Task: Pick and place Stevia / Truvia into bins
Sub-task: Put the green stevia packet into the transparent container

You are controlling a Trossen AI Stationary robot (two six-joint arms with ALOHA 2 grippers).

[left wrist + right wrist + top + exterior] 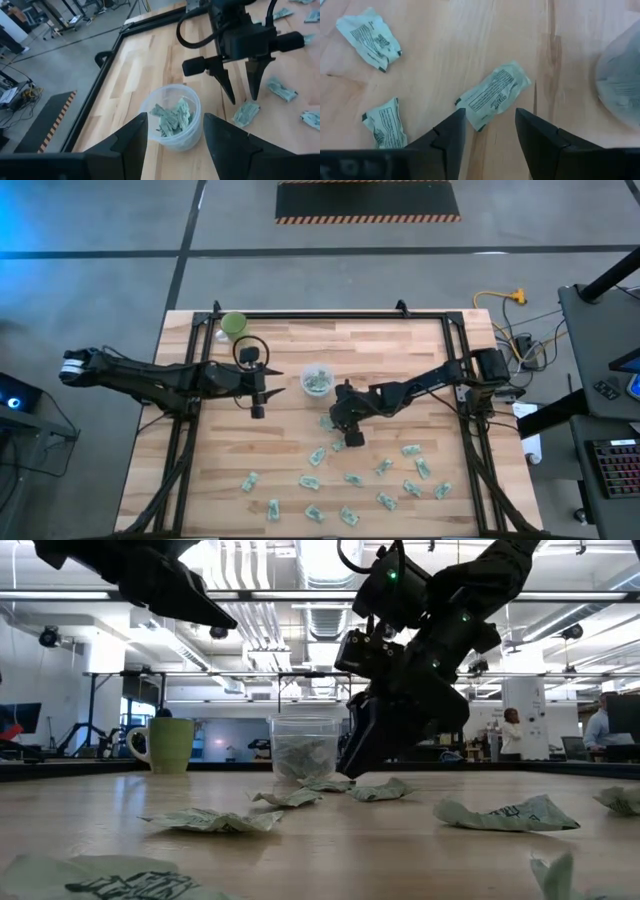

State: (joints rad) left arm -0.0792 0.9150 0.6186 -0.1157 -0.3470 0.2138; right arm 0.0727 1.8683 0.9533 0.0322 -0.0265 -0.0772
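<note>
The right gripper's (487, 145) fingers stand spread and empty over one Stevia packet (492, 95) lying flat on the desk (400, 360), just beside the clear cup (316, 379). To pick well, lower squarely so both tips straddle the packet's narrow width, then close. Its black print is probably too small to read. The left gripper (175, 145), also spread, hovers by the cup.

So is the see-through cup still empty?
No, the clear cup already has several green-and-white packets piled inside it.
</note>
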